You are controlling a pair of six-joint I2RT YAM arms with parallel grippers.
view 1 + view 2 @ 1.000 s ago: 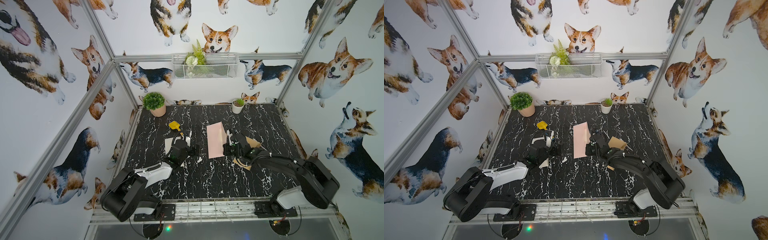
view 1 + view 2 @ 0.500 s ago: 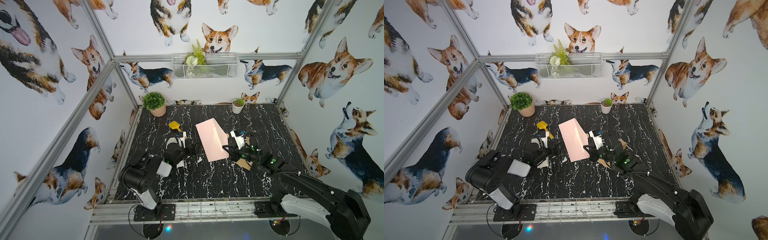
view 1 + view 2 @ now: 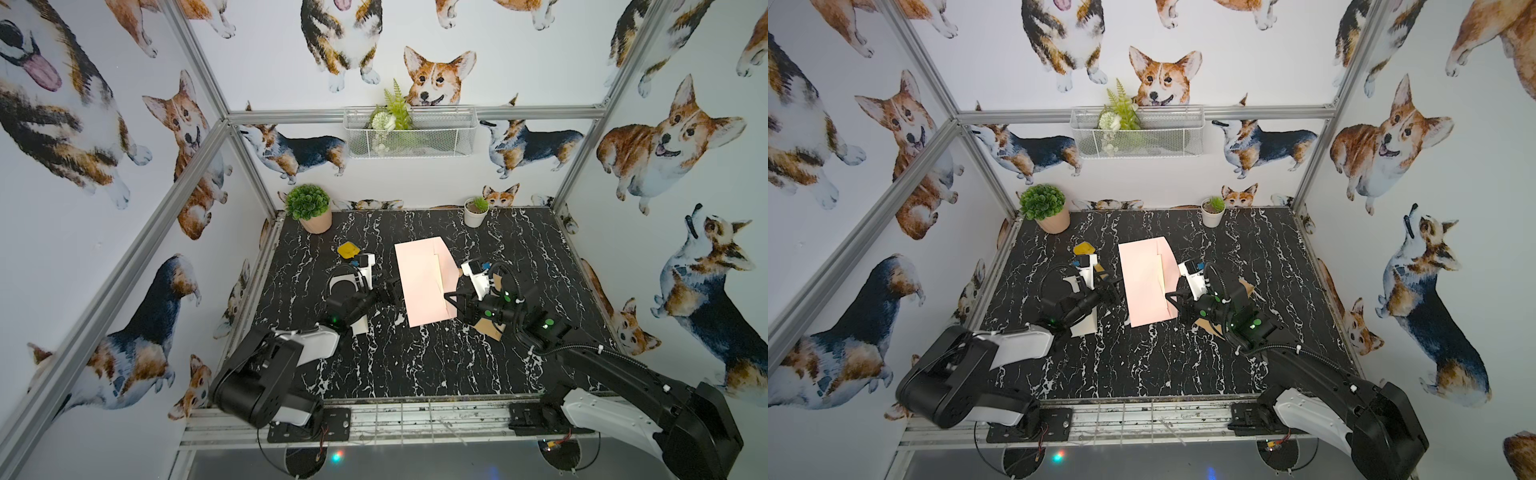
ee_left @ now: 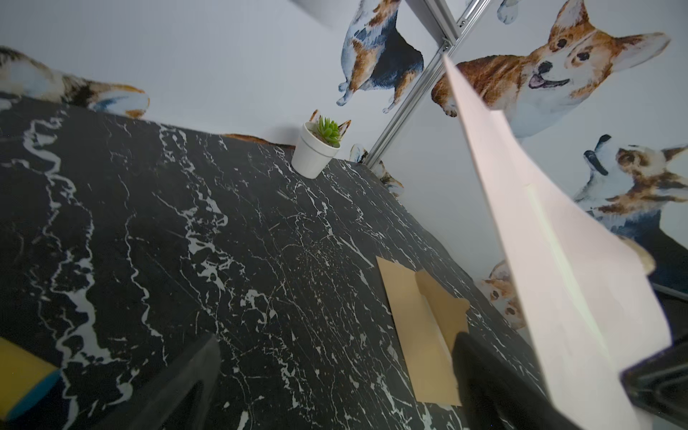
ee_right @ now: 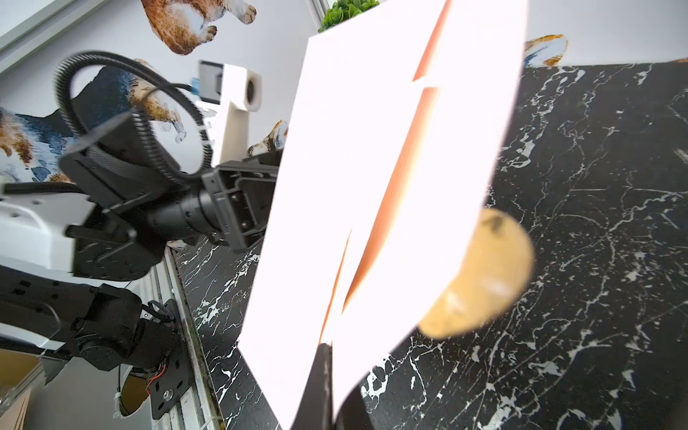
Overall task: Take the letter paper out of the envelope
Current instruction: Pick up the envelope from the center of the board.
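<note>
Tilting within the last second, the envelope now turns its broad pink face more fully upward, where a moment ago it looked narrower. The right gripper has it pinched at the edge close to a corner, jaws pressed tight on the envelope. From those fingertips the envelope rises away, clear of the table. Another envelope, brown with its flap lifted, lies flat on the table beneath and just behind that gripper, and the letter paper still sits in the pink one.

The left gripper hangs with its jaws spread wide, just beside the edge of the pink envelope farthest from the right gripper. Seen from its own wrist, the envelope passes off to one side of its fingers and not between them, so it grips nothing.

To my eye the pulling-out itself has not begun, and what remains is to let the open gripper take the paper and draw it out. One pinch near a corner of the envelope looks a little chancy; it might sag or slip.
</note>
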